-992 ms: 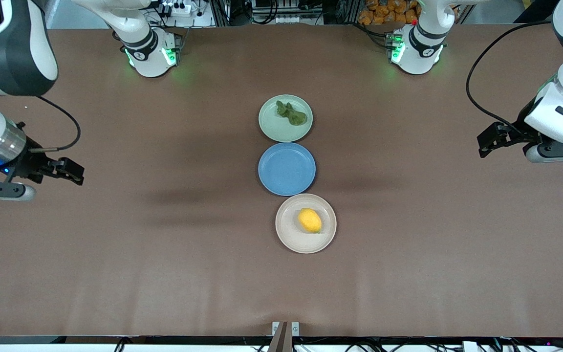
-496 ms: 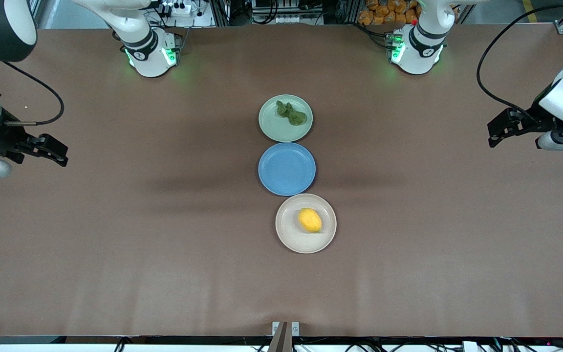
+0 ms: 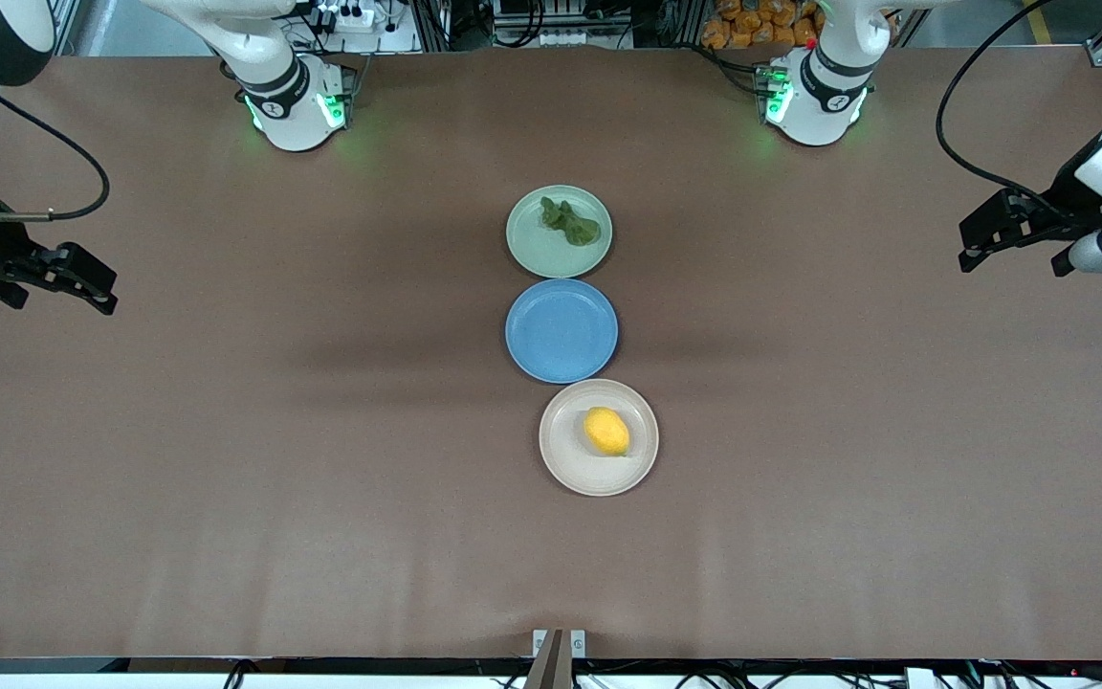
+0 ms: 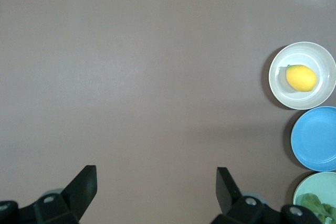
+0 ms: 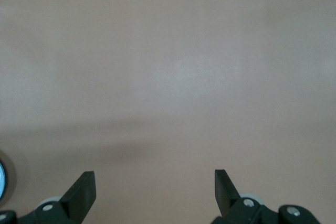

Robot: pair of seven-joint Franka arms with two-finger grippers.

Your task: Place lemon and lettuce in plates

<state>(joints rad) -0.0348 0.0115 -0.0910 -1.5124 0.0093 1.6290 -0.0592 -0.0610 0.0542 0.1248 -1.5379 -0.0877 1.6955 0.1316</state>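
Observation:
The lemon [image 3: 606, 431] lies on the beige plate [image 3: 570, 469], the plate nearest the front camera. The lettuce [image 3: 570, 222] lies on the pale green plate [image 3: 537, 251], the one nearest the robot bases. In the left wrist view the lemon [image 4: 301, 77] sits on the beige plate [image 4: 278, 85], and the lettuce [image 4: 317, 205] on the green plate [image 4: 304, 187] shows at the frame's edge. My left gripper [image 3: 967, 251] is open and empty, up over the left arm's end of the table. My right gripper [image 3: 101, 287] is open and empty over the right arm's end.
An empty blue plate [image 3: 562, 330] sits between the two task plates; it also shows in the left wrist view [image 4: 316, 138], and a sliver of it shows in the right wrist view [image 5: 1, 181]. The brown table cloth [image 3: 321, 498] surrounds them.
Both arms have drawn back toward their ends of the table and toward the bases. The lemon, lettuce and plates have not moved.

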